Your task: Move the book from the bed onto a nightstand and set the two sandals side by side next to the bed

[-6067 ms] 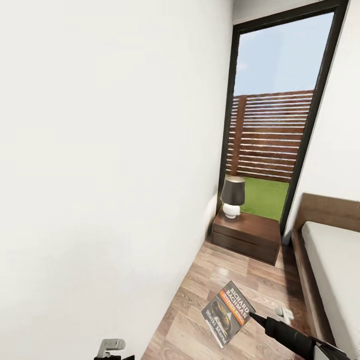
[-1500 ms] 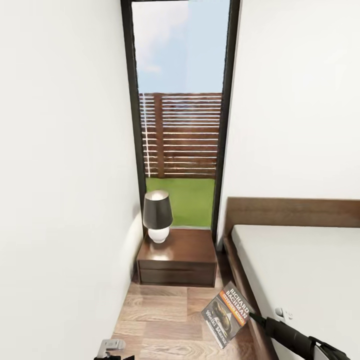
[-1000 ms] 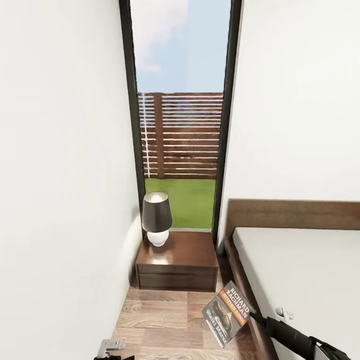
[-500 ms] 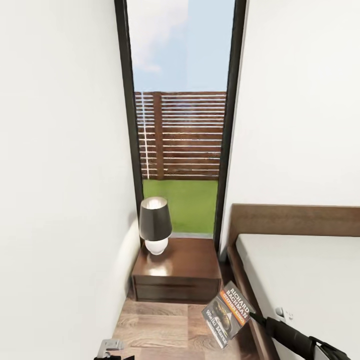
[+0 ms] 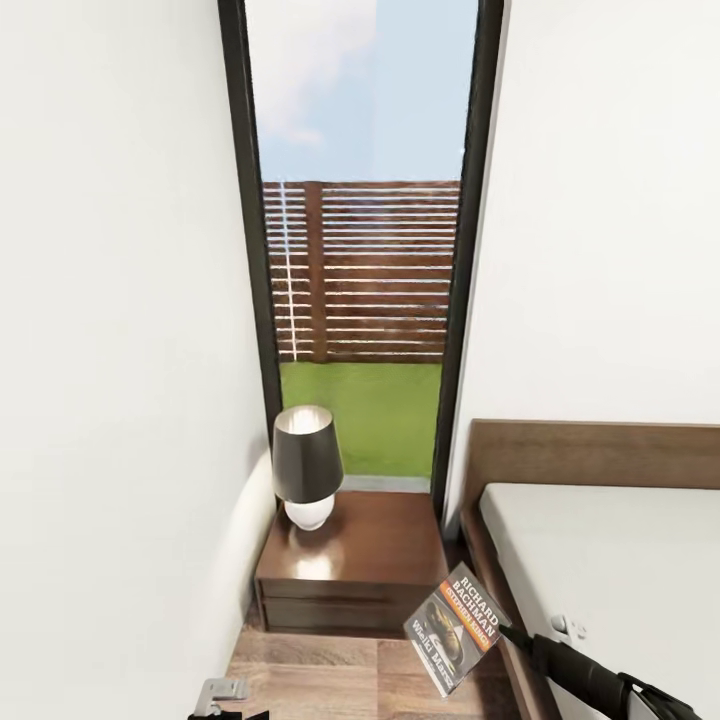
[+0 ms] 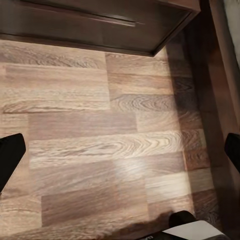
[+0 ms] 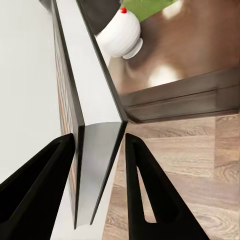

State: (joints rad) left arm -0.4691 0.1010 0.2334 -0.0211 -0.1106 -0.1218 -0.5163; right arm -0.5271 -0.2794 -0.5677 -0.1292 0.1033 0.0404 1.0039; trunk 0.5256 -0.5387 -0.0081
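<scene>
The right end effector (image 7: 100,165) is closest, low on the right in the head view, and its two black fingers (image 7: 42,175) are clamped on the book (image 5: 457,628). The book hangs in the air above the wood floor (image 5: 330,680), tilted, with its dark cover and orange band facing up. It is just in front of the nightstand (image 5: 352,570) and near the left edge of the bed (image 5: 610,580).

The left end effector (image 6: 120,155) points down at the floor, with its black fingertips (image 6: 9,157) wide apart and nothing between them. The front of the nightstand and the dark bed frame show at the edges of that picture.

Farther back, the nightstand sits in the corner between the white wall and the bed. A lamp (image 5: 306,470) with a black shade and round white base stands on its far left part.

Behind it is a tall black-framed window (image 5: 360,250), with green grass and a brown slatted fence outside
</scene>
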